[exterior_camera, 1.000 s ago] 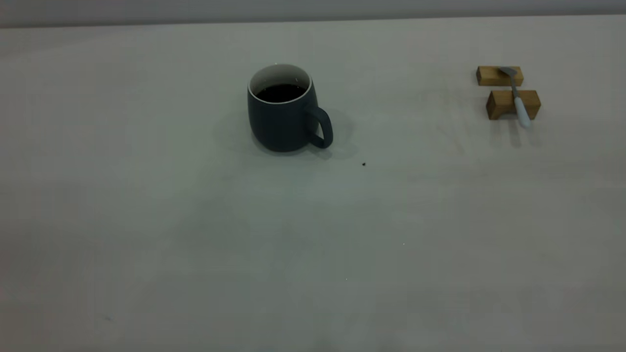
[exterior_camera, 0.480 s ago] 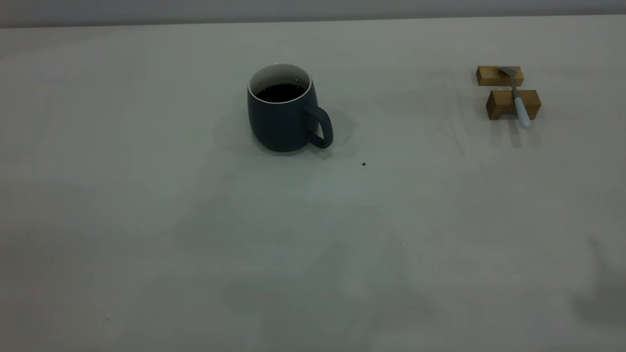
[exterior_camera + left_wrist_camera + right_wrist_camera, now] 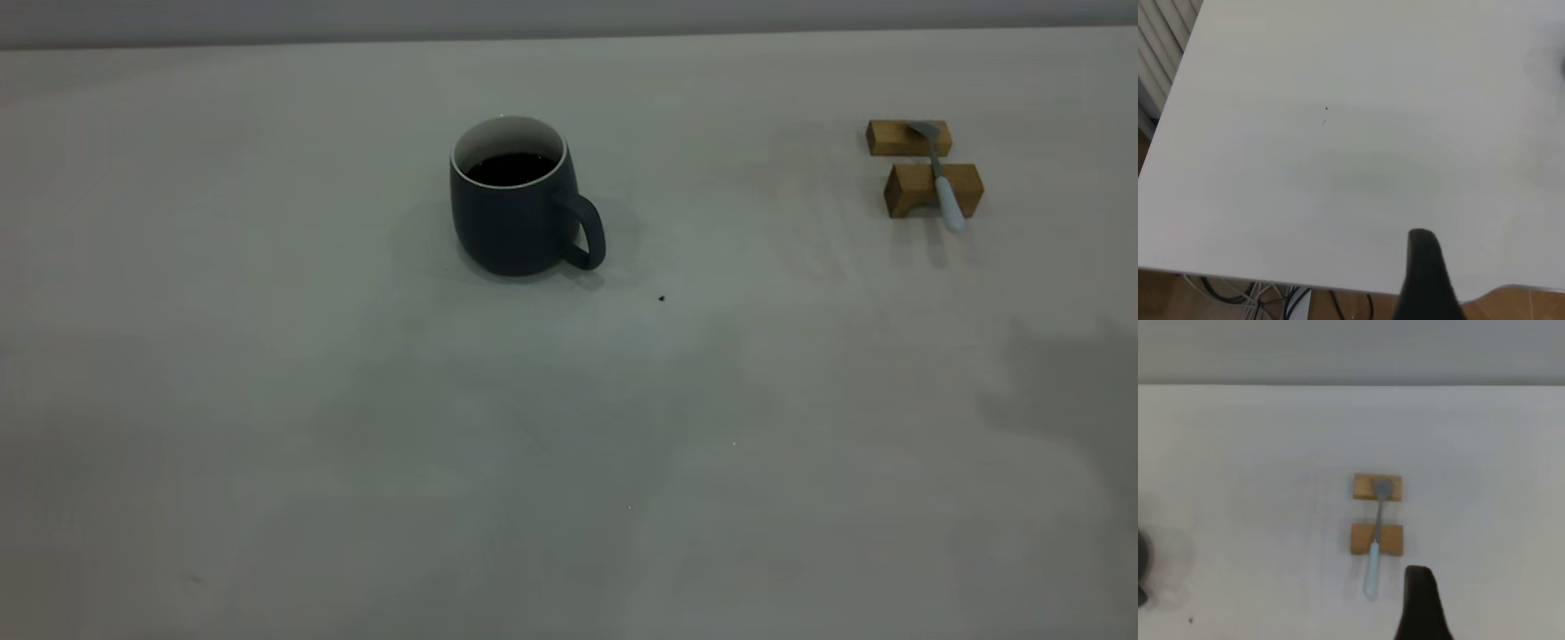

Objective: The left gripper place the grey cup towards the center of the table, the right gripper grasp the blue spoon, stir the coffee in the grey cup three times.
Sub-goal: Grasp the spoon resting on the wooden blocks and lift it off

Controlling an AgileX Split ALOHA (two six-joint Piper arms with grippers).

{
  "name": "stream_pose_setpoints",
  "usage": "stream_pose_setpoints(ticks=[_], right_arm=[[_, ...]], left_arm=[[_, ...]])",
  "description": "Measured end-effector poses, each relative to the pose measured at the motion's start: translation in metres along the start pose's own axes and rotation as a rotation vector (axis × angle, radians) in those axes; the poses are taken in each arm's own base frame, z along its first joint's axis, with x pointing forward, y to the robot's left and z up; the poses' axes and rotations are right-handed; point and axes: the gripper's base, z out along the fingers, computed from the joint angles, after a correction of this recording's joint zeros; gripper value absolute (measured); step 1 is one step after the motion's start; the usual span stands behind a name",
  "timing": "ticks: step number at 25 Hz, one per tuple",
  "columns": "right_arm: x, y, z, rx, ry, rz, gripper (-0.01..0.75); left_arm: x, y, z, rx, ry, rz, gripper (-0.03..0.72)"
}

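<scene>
The grey cup (image 3: 511,209) stands upright on the table (image 3: 267,400), a little left of the middle and toward the back, handle turned to the front right. Dark coffee (image 3: 509,168) fills its lower half. The blue spoon (image 3: 944,182) lies across two tan wooden blocks at the far right. Neither gripper shows in the exterior view. In the right wrist view the right gripper (image 3: 1421,607) hangs above bare table, short of the blue spoon (image 3: 1373,560), with a sliver of the grey cup (image 3: 1141,560) at the picture's edge. The left gripper (image 3: 1425,280) hovers over the table's edge, nothing near it.
Two wooden blocks (image 3: 909,138) (image 3: 932,188) carry the spoon. A small dark speck (image 3: 661,299) lies on the table right of the cup. A broad shadow (image 3: 1067,391) falls on the table's right side. Cables (image 3: 1271,297) hang below the table edge.
The shadow at the table's right side has grown and moved toward the spoon. Cup, spoon and blocks have not moved.
</scene>
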Motion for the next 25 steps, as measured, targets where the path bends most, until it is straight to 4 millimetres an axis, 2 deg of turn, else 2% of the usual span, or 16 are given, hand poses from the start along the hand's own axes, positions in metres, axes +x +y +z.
stream_pose_setpoints(ticks=[8,13,17,25], right_arm=[[0.013,-0.001,0.050,0.004,0.067,-0.002,0.580],[0.026,0.016,0.086,-0.038,0.089,-0.143,0.580],[0.034,0.019,0.107,-0.043,0.132,-0.129,0.580],[0.036,0.025,0.142,-0.067,0.259,-0.116,0.580]], left_arm=[[0.000,0.000,0.000,0.000,0.000,0.000,0.585],[0.000,0.000,0.000,0.000,0.000,0.000,0.585],[0.000,0.000,0.000,0.000,0.000,0.000,0.585],[0.000,0.000,0.000,0.000,0.000,0.000,0.585]])
